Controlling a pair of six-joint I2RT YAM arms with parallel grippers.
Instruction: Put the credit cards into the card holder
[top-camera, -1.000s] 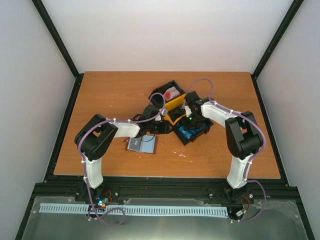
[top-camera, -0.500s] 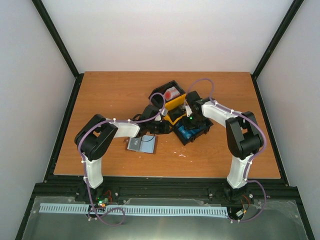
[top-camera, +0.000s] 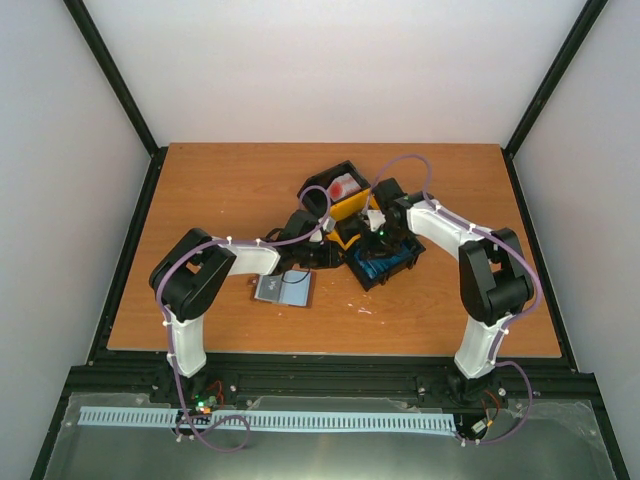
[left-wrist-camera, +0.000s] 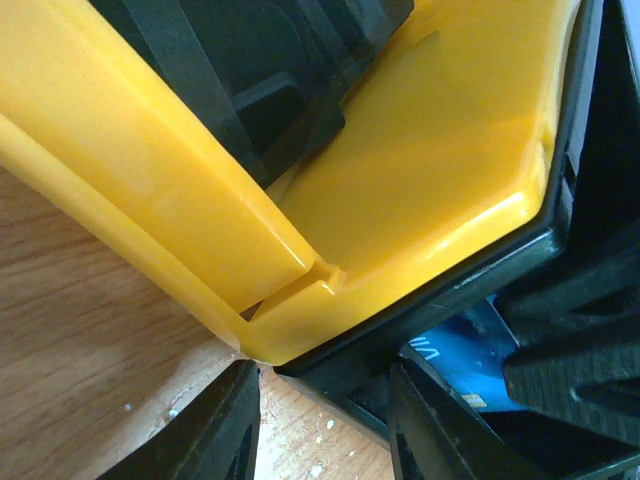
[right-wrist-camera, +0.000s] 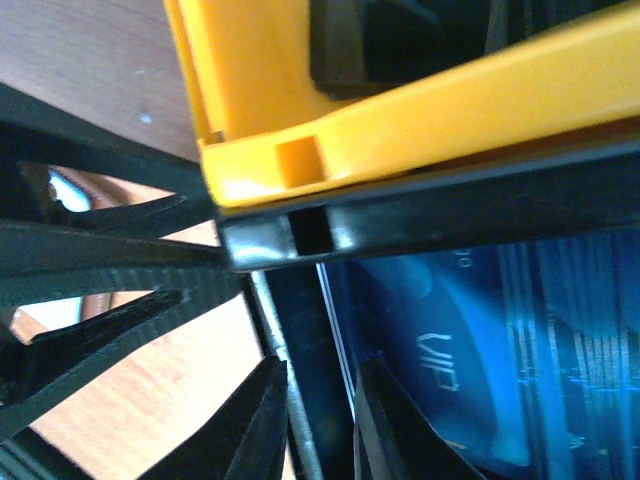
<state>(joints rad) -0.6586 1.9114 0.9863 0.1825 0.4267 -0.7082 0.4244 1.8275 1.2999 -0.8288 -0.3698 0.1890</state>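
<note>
Blue credit cards (top-camera: 383, 266) lie in the near right compartment of a black-and-yellow tray (top-camera: 352, 207). The card holder (top-camera: 283, 290) lies open on the table left of the tray, pale grey-blue side up. My right gripper (top-camera: 372, 240) reaches down into that compartment. In the right wrist view its jaws (right-wrist-camera: 325, 420) are part open and empty beside a blue credit card (right-wrist-camera: 480, 330) at the compartment's wall. My left gripper (top-camera: 335, 256) sits at the tray's near left corner. In the left wrist view it (left-wrist-camera: 325, 430) closes on the tray's corner (left-wrist-camera: 430, 150), with a blue card (left-wrist-camera: 465, 365) behind.
A red-and-white item (top-camera: 343, 186) sits in the tray's far compartment. Bare wooden table (top-camera: 230, 190) surrounds the tray. The black frame rail (top-camera: 330, 362) runs along the near edge, and white walls close in the sides.
The right gripper's jaws have narrowed a little, and the right arm's elbow has shifted slightly right. The left arm and the card holder have not moved.
</note>
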